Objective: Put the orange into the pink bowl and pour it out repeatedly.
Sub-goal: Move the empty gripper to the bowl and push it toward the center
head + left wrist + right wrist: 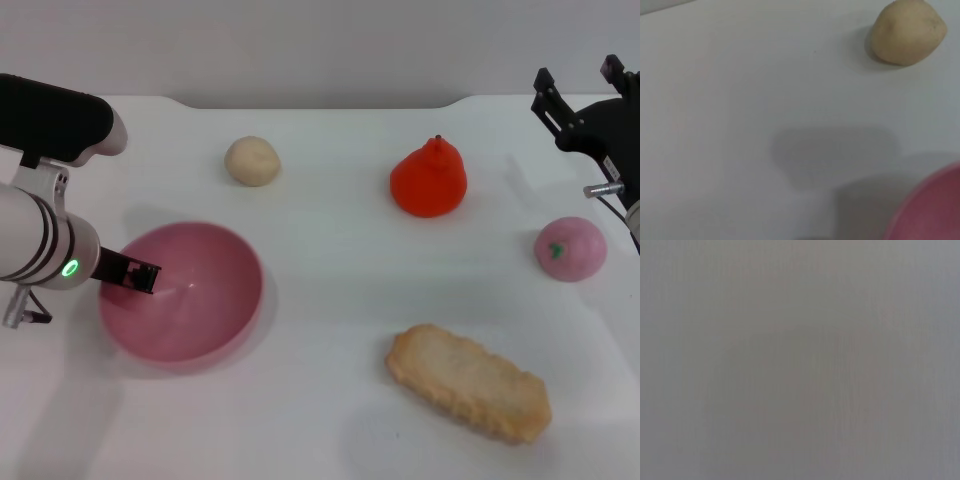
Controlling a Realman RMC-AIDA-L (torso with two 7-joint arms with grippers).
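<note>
Orange sits upright on the white table, far of centre, stem nub pointing up, well apart from my pink bowl at near left. My left gripper reaches over the bowl's left rim, fingers still partly open, seemingly closing on the edge, though I cannot tell for sure. My right gripper hangs at far right, fingers spread with nothing between them, and is the nearer arm: the fruit lies to its left and slightly nearer. Beige lump, pink ball and fried cutlet lie around.
</note>
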